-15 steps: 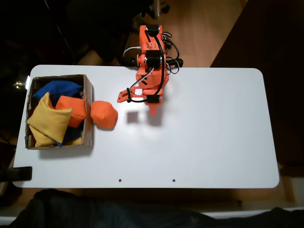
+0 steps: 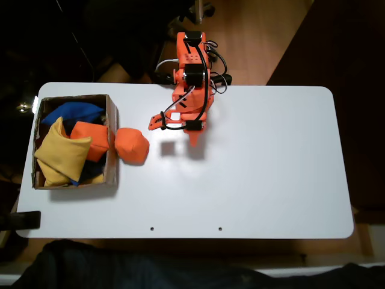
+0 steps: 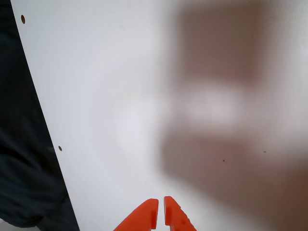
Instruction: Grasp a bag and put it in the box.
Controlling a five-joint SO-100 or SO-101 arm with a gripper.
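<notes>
In the fixed view a plump orange bag [image 2: 132, 146] lies on the white table, touching the outside of the right wall of the brown cardboard box [image 2: 111, 144]. The orange arm reaches down from the table's far edge, and its gripper [image 2: 194, 138] hangs to the right of the bag, well apart from it. In the wrist view the two orange fingertips [image 3: 149, 212] nearly touch over bare table, so the gripper [image 3: 160, 203] is shut with nothing in it.
Inside the box lie a yellow bag [image 2: 58, 154], a blue bag [image 2: 73, 112] and a flatter orange bag [image 2: 91, 138]. Two small holes [image 2: 151, 229] mark the table near its front edge. A dark cloth [image 2: 120, 268] lies below that edge.
</notes>
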